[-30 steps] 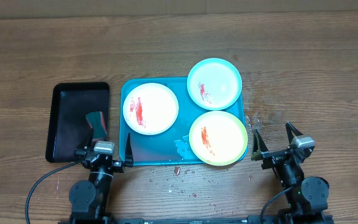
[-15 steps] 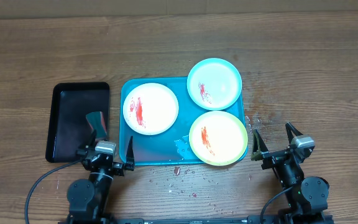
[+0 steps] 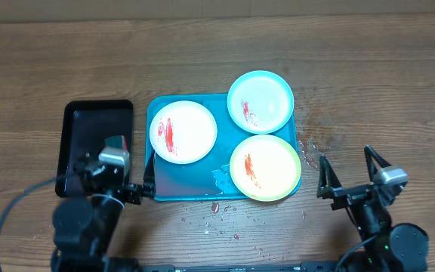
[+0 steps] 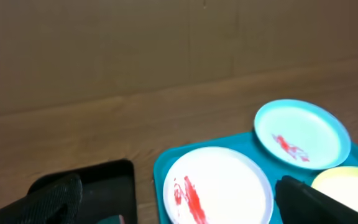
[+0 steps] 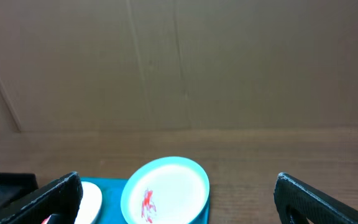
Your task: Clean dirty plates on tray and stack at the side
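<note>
Far L on the surface (image 3: 368, 68): black tray (image 3: 89, 128). L tool (image 3: 115, 172) over its near-R corner, fingers wide apart, empty. Mid: teal tray (image 3: 187, 181) w/ cream plate (image 3: 183, 131) on its L half, blue plate (image 3: 260, 101) overhanging far-R corner, green plate (image 3: 265, 167) overhanging near-R corner, all red-smeared. R tool (image 3: 347, 172) just R of green plate, fingers apart, empty.

From above, the left arm (image 3: 97, 181) covers the near part of the black tray (image 3: 97, 117) and most of a small thing (image 3: 117, 142) in it. The yellow-green plate (image 4: 353, 183) is cut off at the edge of the left wrist view. The little bits (image 3: 214, 206) by the blue tray (image 3: 187, 177) are too small to tell.
</note>
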